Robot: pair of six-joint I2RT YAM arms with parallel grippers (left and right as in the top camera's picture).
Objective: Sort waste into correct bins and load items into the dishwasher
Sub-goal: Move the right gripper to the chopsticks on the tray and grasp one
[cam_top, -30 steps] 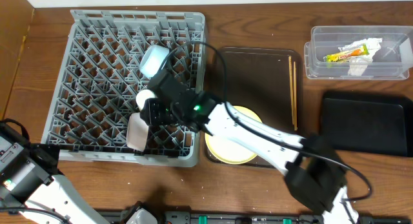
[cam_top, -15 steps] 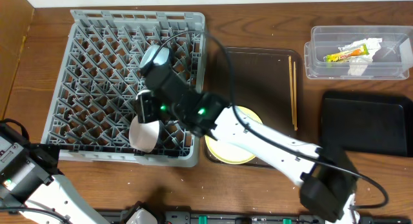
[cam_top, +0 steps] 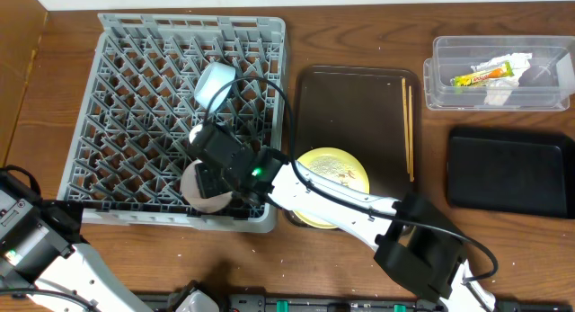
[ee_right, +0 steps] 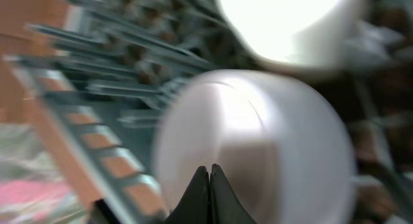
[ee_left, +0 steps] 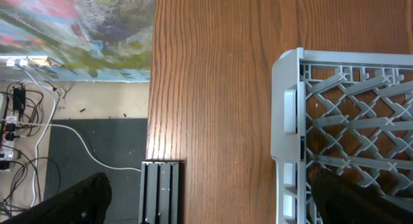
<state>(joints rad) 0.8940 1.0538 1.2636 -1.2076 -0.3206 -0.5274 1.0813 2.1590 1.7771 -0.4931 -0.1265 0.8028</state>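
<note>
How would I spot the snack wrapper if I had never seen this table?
Find the clear plastic tub at the top right of the overhead view, just above the shallow black bin. Inside it lies the snack wrapper, a long strip beside a crumpled white napkin. Its bright yellow-green colour sets it apart from the white paper.

No lettering, number, brand or sign can be read in any of the three views. The yellow-green snack wrapper, lying in the clear tub, carries red printing that is too small to make out. The right wrist view is blurred throughout.
</note>
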